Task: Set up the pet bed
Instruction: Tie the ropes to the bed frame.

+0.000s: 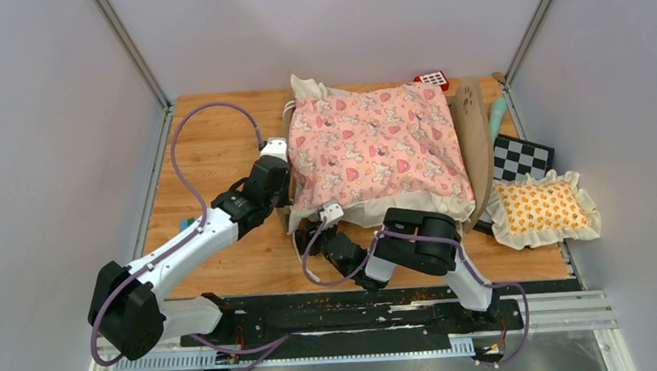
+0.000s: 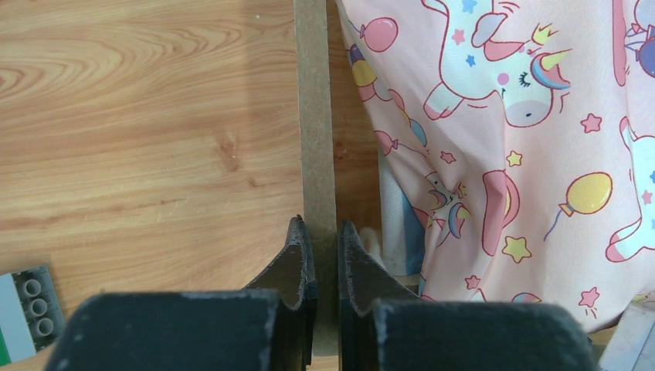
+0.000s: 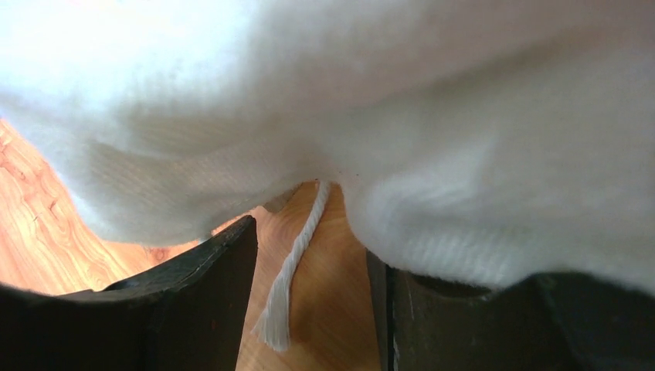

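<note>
The pet bed stands mid-table, its light-wood headboard [image 1: 473,127] with the paw cutout at the right end. The pink unicorn quilt [image 1: 375,147] covers it and hangs over the near side. My left gripper [image 1: 282,167] is at the bed's left end. In the left wrist view it [image 2: 324,232] is shut on the thin wooden end board [image 2: 315,139], with the quilt [image 2: 525,154] and a strip of striped mattress [image 2: 398,224] beside it. My right gripper [image 1: 315,234] sits at the quilt's near-left edge. It [image 3: 313,247] is open under the white ruffle [image 3: 386,116], with a white cord [image 3: 297,255] hanging between the fingers.
An orange-patterned frilled pillow [image 1: 543,208] lies at the right edge, a checkered board [image 1: 522,156] behind it. A red toy [image 1: 432,80] and a teal stick [image 1: 496,114] lie at the back right. A grey studded brick [image 2: 31,297] lies near the left arm.
</note>
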You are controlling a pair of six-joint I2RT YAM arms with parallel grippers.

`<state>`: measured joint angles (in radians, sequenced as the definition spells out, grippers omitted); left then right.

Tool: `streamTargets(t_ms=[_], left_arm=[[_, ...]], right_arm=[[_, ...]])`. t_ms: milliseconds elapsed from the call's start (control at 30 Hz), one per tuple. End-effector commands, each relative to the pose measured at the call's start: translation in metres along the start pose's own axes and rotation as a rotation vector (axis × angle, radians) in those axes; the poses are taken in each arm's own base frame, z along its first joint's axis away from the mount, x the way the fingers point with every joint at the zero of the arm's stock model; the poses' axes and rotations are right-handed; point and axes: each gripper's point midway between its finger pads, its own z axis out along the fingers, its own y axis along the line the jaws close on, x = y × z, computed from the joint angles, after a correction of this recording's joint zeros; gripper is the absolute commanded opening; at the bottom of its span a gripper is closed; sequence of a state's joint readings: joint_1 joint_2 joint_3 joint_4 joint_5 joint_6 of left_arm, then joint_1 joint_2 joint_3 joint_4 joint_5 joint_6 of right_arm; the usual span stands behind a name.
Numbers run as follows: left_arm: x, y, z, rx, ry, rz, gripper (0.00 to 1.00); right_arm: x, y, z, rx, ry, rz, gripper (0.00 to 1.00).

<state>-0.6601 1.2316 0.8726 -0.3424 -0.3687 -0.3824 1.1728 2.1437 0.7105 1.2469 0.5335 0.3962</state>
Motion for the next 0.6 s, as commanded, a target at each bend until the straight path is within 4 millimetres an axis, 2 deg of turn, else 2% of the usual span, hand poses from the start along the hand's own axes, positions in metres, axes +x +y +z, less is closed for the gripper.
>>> streamTargets(t_ms=[0,333,400,567], left_arm=[[-0.010,-0.047,-0.013,0.247,0.017,0.103,0.00],[-0.010,-0.046,-0.016,0.245,0.013,0.100,0.00],[-0.010,-0.045,-0.017,0.242,0.015,0.103,0.00],[-0.009,-0.044,-0.016,0.236,0.013,0.104,0.00]], right_arm=[[-0.007,-0.004,0.017,-0.002,-0.054,-0.019,0.55],[-0.004,-0.019,0.041,0.040,-0.088,-0.058,0.50],[-0.002,-0.019,0.043,0.030,-0.093,-0.061,0.41],[-0.008,-0.018,0.035,-0.006,-0.124,-0.071,0.09]])
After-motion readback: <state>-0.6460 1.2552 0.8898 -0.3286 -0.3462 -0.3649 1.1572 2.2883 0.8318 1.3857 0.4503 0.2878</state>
